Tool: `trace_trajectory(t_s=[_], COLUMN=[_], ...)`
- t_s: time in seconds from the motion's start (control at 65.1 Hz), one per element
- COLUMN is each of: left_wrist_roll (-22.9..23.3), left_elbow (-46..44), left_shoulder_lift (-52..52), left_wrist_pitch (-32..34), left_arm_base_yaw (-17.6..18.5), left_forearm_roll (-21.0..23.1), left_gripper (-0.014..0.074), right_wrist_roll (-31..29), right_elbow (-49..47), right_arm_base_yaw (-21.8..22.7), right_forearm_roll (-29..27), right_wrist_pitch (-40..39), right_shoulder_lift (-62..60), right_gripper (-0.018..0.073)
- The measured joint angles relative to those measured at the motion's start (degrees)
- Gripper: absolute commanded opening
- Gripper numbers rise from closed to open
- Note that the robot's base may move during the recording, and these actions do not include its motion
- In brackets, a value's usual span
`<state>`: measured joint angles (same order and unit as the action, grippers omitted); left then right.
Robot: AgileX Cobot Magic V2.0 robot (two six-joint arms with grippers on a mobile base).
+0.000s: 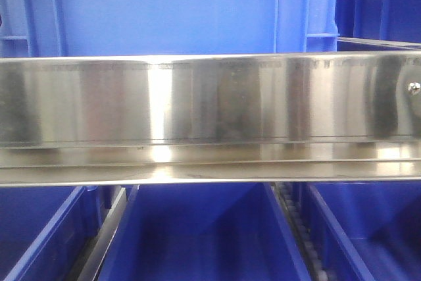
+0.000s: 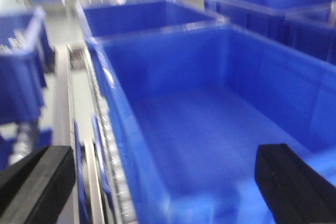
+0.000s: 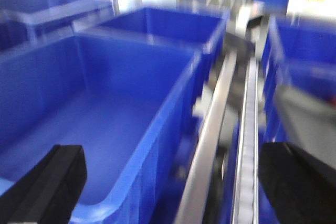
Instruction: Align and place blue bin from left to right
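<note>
The blue bin (image 1: pixel 164 11) fills the top of the front view, a bright flat wall with raised ribs near both corners, standing behind a steel rail. In the blurred left wrist view I look down into the blue bin (image 2: pixel 210 119). My left gripper (image 2: pixel 163 182) is open, its black fingers (image 2: pixel 37 182) set wide on either side of the bin's left wall. In the right wrist view the blue bin (image 3: pixel 94 108) lies at the left. My right gripper (image 3: pixel 173 182) is open too, spanning the bin's right wall and the rail beside it. Neither gripper holds anything.
A shiny steel rail (image 1: pixel 210 103) crosses the front view, with more blue bins (image 1: pixel 204 235) on the level below. A roller track (image 3: pixel 247 145) and steel guide (image 3: pixel 210 140) run beside the bin. Other blue bins (image 2: pixel 147 17) (image 3: pixel 168 27) stand behind and alongside.
</note>
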<state>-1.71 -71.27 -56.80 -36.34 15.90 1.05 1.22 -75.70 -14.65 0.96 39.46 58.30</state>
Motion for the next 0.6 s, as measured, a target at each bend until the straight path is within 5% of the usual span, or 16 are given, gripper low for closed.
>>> trace_trajectory(t_s=[0.338,0.599], left_wrist_roll=[7.1,9.0], left_elbow=[-33.8,-46.1], left_shoulder_lift=[-27.3,-40.3], left_wrist_pitch=[-24.8,-33.0], left_arm_base_yaw=[-1.1,-4.6], left_forearm_roll=[-2.7,-4.7], left_gripper=[0.0602,0.0602], right_wrist_roll=[0.4,2.2], right_elbow=[-33.5,-49.6], right_arm_base_yaw=[-0.1,0.2], right_forearm_roll=[0.0,-0.5], right_wrist_pitch=[28.3,30.5], right_shoulder_lift=[24.9,39.9], right_gripper=[0.0568,0.0568])
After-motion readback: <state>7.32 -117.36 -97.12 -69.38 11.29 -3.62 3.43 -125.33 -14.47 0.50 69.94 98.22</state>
